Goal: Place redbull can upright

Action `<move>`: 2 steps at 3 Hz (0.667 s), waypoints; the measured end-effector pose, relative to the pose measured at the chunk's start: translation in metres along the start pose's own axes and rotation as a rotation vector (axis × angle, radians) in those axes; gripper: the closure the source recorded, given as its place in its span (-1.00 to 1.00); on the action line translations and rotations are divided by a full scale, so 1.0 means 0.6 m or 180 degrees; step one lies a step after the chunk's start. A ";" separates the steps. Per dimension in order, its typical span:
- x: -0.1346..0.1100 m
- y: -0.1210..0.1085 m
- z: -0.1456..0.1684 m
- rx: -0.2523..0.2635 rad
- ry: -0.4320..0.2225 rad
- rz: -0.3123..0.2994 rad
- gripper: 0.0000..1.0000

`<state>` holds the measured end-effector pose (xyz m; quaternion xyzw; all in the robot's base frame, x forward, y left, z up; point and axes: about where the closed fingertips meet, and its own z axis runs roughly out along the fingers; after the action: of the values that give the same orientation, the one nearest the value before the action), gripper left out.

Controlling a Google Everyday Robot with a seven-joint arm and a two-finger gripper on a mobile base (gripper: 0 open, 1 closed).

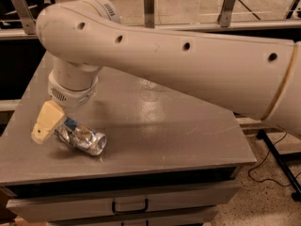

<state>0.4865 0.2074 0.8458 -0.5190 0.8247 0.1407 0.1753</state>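
The redbull can (83, 139), silver and creased with a blue patch, lies on its side near the front left of the grey table (164, 135), its silver end facing right. My gripper (44, 126) hangs from the big white arm, right at the can's left end. One cream finger (47, 121) shows, touching or just above the can's left end.
The white arm (188, 65) spans the view from the right and hides the back of the table, including the bottle and the other can. The table's front edge has a drawer with a handle (129, 206) below. Cables lie on the floor at right.
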 end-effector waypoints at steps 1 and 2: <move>0.018 0.010 0.010 0.0145 0.0111 0.0109 -0.63; 0.025 0.009 0.011 0.0227 0.0152 0.0144 -0.19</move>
<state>0.4768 0.2001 0.8337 -0.4968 0.8447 0.1027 0.1707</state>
